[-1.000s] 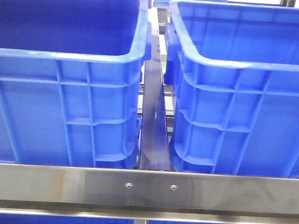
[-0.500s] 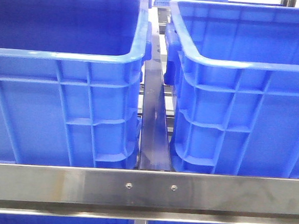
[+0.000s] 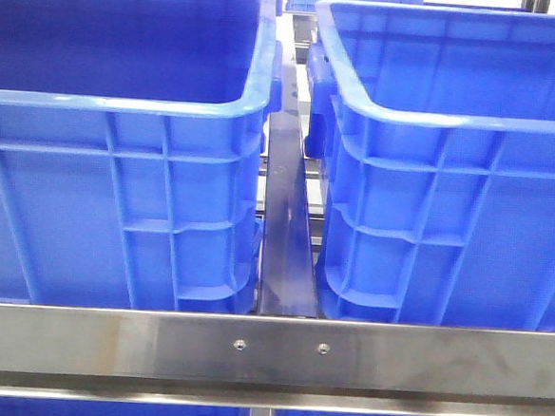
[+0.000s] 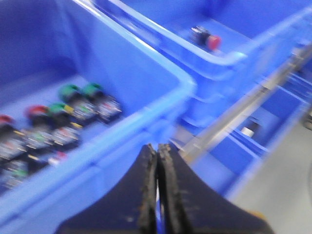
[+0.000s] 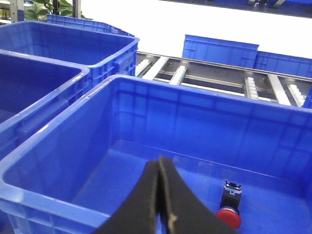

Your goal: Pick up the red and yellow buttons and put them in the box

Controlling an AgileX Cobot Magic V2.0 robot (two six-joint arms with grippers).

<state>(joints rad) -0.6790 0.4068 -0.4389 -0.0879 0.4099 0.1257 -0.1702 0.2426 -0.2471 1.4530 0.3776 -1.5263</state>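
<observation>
The right gripper [image 5: 160, 195] has its fingers pressed together, holding nothing; a red button [image 5: 229, 210] lies on the box [image 5: 146, 122] floor at lower right of them. The left gripper [image 4: 157, 195], likewise closed and bare, sits at the frame's bottom, the blurred buttons [image 4: 73, 109] at left.

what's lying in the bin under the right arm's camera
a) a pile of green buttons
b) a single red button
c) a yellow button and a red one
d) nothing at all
b: the right wrist view shows one red button alone on the floor of the blue bin, just past the closed fingers of the right gripper; nothing else lies in the visible part of the bin.
</observation>
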